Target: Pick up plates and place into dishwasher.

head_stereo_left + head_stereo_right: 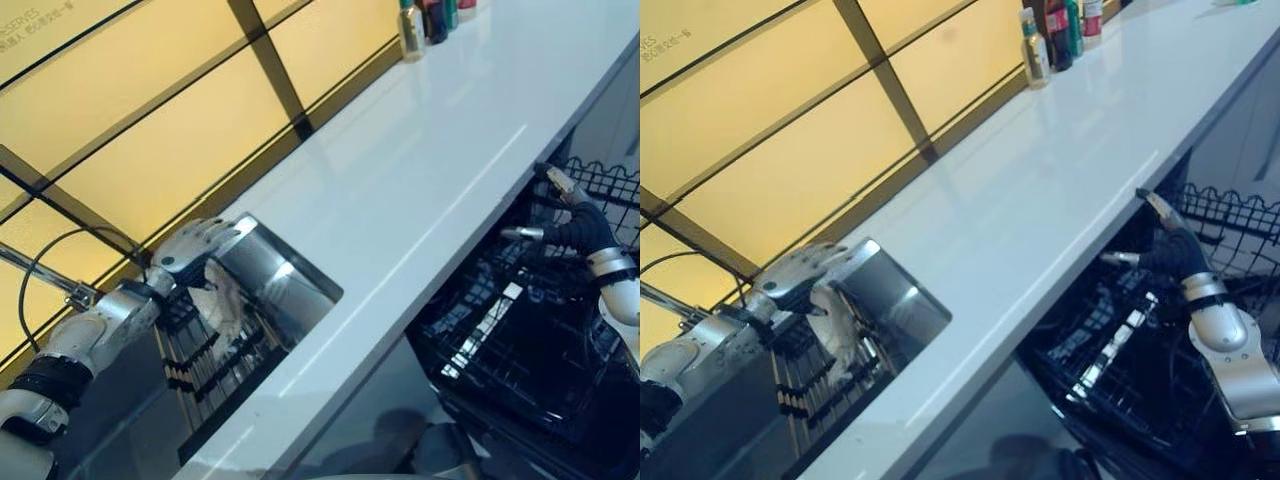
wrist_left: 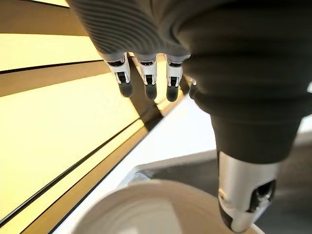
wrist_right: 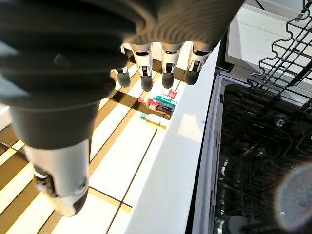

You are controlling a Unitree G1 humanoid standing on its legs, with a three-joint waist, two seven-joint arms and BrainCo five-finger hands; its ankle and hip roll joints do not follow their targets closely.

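- Left hand [image 1: 200,250] moving over the steel sink [image 1: 285,285] sunk into the white countertop [image 1: 430,180], down at the near-left end of the counter.
- Fingers [image 2: 148,80] straight and loose in the left wrist view, thumb sticking out on its own, nothing wrapped or pinched, so basically relaxed and holding nothing.
- White plate [image 1: 222,305] standing on edge in the sink, leaning in a dark slatted rack [image 1: 205,365], right under that left hand. Rim of the plate [image 2: 161,207] also visible just past the thumb tip in the left wrist view; can't tell for sure if anything is actually touching it.
- Right hand [image 1: 575,225] over at the far right, hovering above the pulled-out dishwasher rack [image 1: 520,350], a black wire basket [image 1: 1240,225] behind it.
- Fingers [image 3: 168,66] on that one straight too in the right wrist view, thumb apart, gripping nothing. Dark open dishwasher tub [image 3: 263,156] past them.
- No plate visible in the dishwasher rack from here, just black wire tines and a few shiny glints.
- Yellow panelled wall [image 1: 130,110] with dark strips running behind the counter.
- Cluster of small bottles [image 1: 1060,30] way at the far end of the countertop against the wall, well apart from both hands.
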